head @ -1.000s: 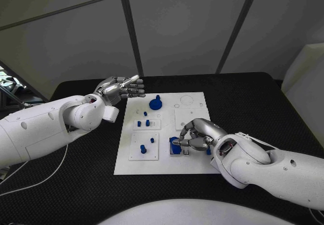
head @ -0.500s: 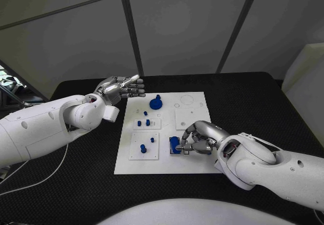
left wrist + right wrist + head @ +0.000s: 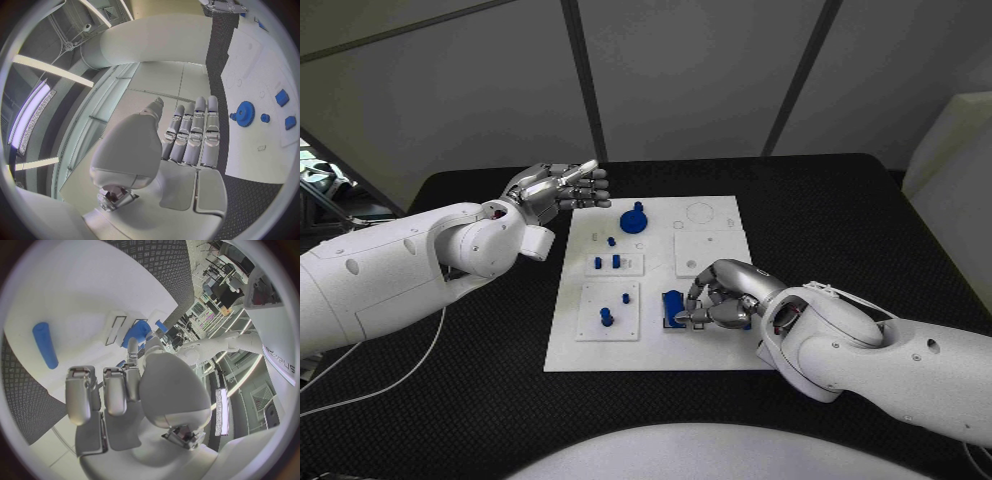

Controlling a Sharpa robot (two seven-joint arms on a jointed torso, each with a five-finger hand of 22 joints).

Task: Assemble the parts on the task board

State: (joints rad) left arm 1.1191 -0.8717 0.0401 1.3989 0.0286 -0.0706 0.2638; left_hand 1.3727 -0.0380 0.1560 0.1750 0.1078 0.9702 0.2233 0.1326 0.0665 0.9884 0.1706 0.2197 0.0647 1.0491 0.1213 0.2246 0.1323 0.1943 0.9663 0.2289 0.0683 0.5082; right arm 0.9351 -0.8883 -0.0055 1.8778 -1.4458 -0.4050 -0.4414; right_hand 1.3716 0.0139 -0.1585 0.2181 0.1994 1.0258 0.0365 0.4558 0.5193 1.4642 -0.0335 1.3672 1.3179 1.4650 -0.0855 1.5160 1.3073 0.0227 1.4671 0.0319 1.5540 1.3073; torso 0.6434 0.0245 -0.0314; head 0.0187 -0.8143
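Over at the board's (image 3: pixel 574 350) far left corner, the left hand (image 3: pixel 557 188) hovers just off the plate above the table (image 3: pixel 473 400), fingers straight and side by side, holding nothing. Next along, a blue gear (image 3: pixel 633 221) sits near the far edge, with small blue pegs (image 3: pixel 606 263) nearer the middle and another peg (image 3: pixel 606 317) toward the near left. Further right, the right hand (image 3: pixel 718 298) is curled down over a blue block (image 3: pixel 674 308) near the board's near edge, fingertips bunched against it; whether it truly pinches the block or only presses on it, I cannot tell. In the right wrist view a loose blue rod (image 3: pixel 45 345) lies on the plate.

My worry: if the fingers push off-centre, the block could tilt or jam in its seat, or the whole board could slide, since nothing steadies it.
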